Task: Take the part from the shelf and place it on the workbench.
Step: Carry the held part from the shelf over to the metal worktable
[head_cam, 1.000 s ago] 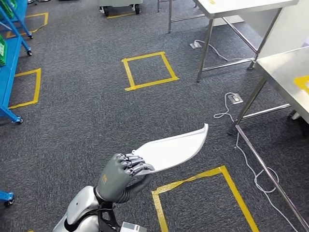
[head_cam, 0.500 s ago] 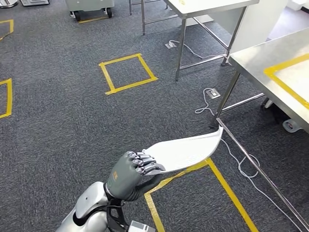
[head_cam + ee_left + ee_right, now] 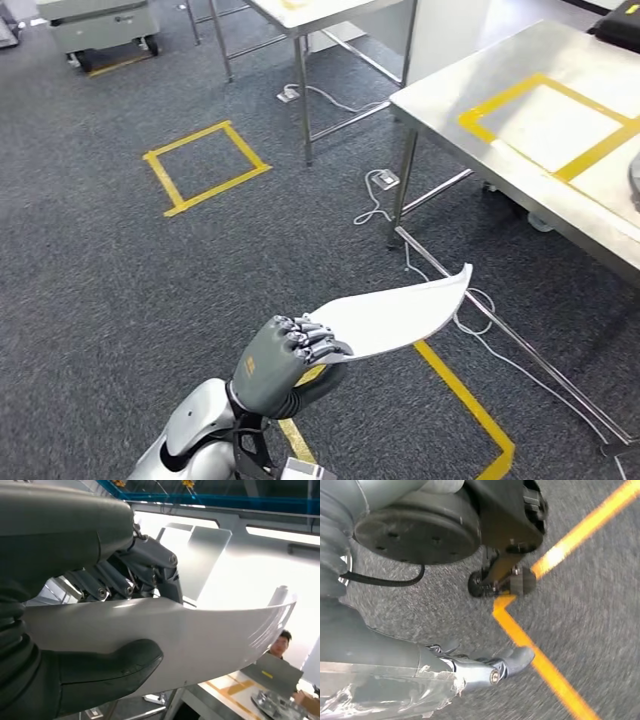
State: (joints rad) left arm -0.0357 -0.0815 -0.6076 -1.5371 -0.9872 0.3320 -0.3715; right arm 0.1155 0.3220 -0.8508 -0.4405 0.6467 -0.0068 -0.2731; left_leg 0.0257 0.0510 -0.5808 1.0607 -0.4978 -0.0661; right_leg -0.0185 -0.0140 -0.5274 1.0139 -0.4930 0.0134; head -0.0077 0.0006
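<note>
Gripping the part [image 3: 392,315], your left hand [image 3: 283,362] has its dark fingers [image 3: 313,335] laid over the near end and the thick grey thumb [image 3: 113,667] pressed up from beneath, so the piece is clamped between them. You see the part as a long, thin, white panel, smooth and slightly glossy, curved like a blade and ending in an upturned tip at its far right end. It is held roughly level in the air above the grey carpet [image 3: 113,280], well short of the workbench [image 3: 453,110].

The workbench stands to your right and farther off: a brushed steel top on slim steel legs, with a rectangle of yellow tape [image 3: 551,125] marked on its surface. A second steel table [image 3: 302,12] stands beyond it, and white cables [image 3: 377,200] trail across the floor beneath them.

Yellow tape squares [image 3: 205,165] mark the coarse, speckled carpet, one far to the left, one right under the part.

From the right wrist view you see your right hand [image 3: 486,670] hanging over the carpet, holding nothing; you cannot tell whether its fingers are spread or curled.

A person [image 3: 281,642] appears beyond the panel's tip in the left wrist view.
</note>
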